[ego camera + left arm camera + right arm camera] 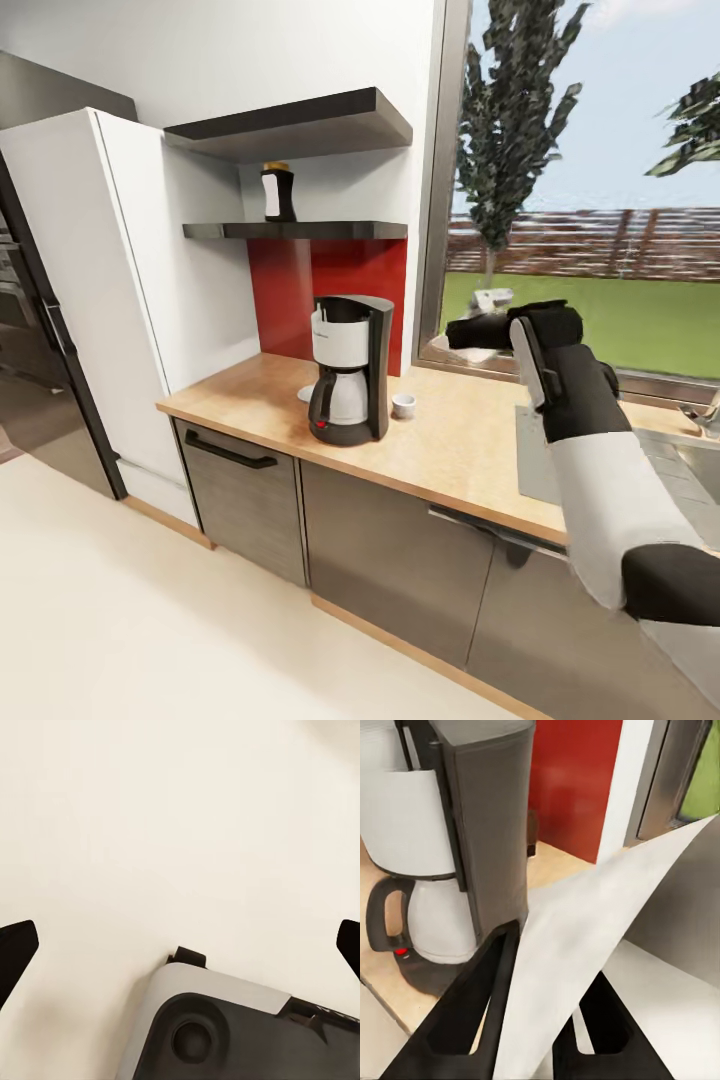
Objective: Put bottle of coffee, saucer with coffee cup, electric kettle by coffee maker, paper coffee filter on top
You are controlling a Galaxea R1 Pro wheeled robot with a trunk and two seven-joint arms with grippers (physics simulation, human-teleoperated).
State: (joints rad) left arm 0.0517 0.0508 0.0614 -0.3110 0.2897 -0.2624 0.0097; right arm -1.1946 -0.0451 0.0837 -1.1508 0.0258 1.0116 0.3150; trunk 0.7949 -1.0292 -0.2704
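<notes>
The black and white coffee maker [350,370] stands on the wooden countertop [460,450] in front of the red backsplash. A dark bottle of coffee [277,192] stands on the lower wall shelf [330,230] above it. A small white cup [403,405] sits just right of the coffee maker, and a saucer edge [305,394] peeks out at its left. My right gripper [462,335] hovers right of the coffee maker, shut on a white paper filter [585,922]. The coffee maker [472,817] is close ahead of that gripper [540,1020]. My left gripper [181,945] hangs open over the floor.
A white fridge panel [130,290] stands left of the counter and a large window [590,200] behind it. A sink [690,450] lies at the counter's right end. Grey cabinet fronts [390,560] run below. My base [225,1027] is under the left gripper.
</notes>
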